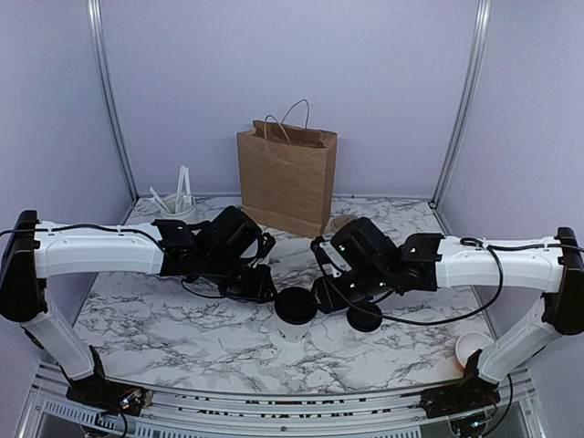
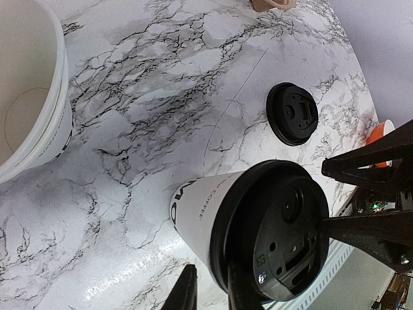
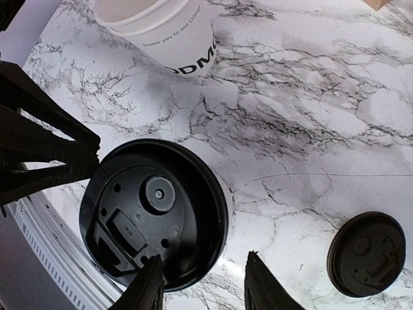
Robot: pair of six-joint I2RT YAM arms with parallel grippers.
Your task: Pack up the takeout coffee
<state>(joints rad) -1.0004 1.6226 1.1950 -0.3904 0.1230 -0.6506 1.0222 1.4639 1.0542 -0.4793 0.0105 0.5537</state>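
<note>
The takeout coffee (image 1: pixel 295 315) stands upright at the table's front middle, a white paper cup with black lettering and a black lid. It also shows in the left wrist view (image 2: pixel 213 206) and the right wrist view (image 3: pixel 155 213). My left gripper (image 1: pixel 266 290) is just left of its lid. Its fingers (image 2: pixel 211 287) stand a narrow gap apart with nothing between them, and one finger overlaps the lid's rim. My right gripper (image 1: pixel 327 294) is just right of the lid. It (image 3: pixel 203 284) is open and empty, with one finger over the lid's edge and the other over the table.
A loose black lid (image 1: pixel 365 317) lies right of the coffee. A brown paper bag (image 1: pixel 286 178) stands open at the back middle. A lidless white cup (image 2: pixel 32 97) stands near the coffee. Another cup (image 1: pixel 474 347), orange outside, sits at the front right. A holder with white stirrers (image 1: pixel 178 203) stands at the back left.
</note>
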